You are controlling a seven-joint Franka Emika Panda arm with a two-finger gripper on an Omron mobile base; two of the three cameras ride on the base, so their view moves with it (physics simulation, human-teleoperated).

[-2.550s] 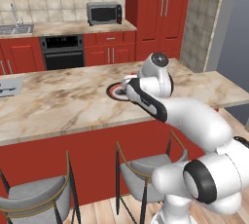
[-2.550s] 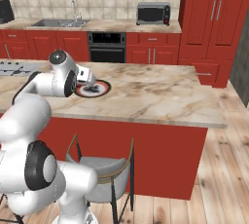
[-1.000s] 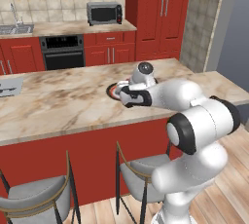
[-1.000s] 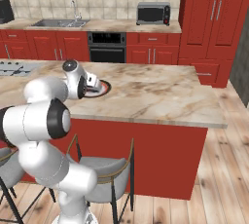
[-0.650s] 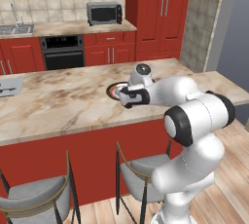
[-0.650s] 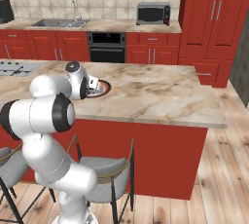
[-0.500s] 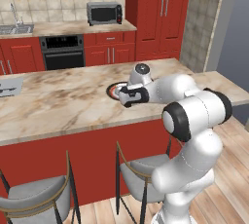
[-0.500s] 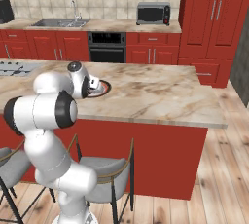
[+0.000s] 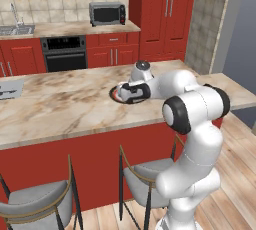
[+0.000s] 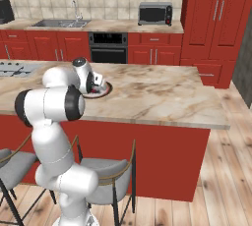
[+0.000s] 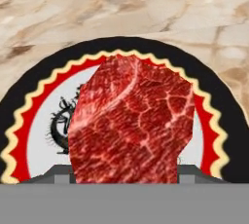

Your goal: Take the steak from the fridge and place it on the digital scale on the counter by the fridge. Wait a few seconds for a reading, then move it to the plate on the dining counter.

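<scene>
One steak (image 11: 132, 121) covers plate's (image 11: 44, 79) unreadable dark emblem.

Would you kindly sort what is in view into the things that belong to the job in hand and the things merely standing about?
Part of the job:
steak
plate
dining counter
gripper

Just standing about:
microwave
oven
sink
stools
</scene>
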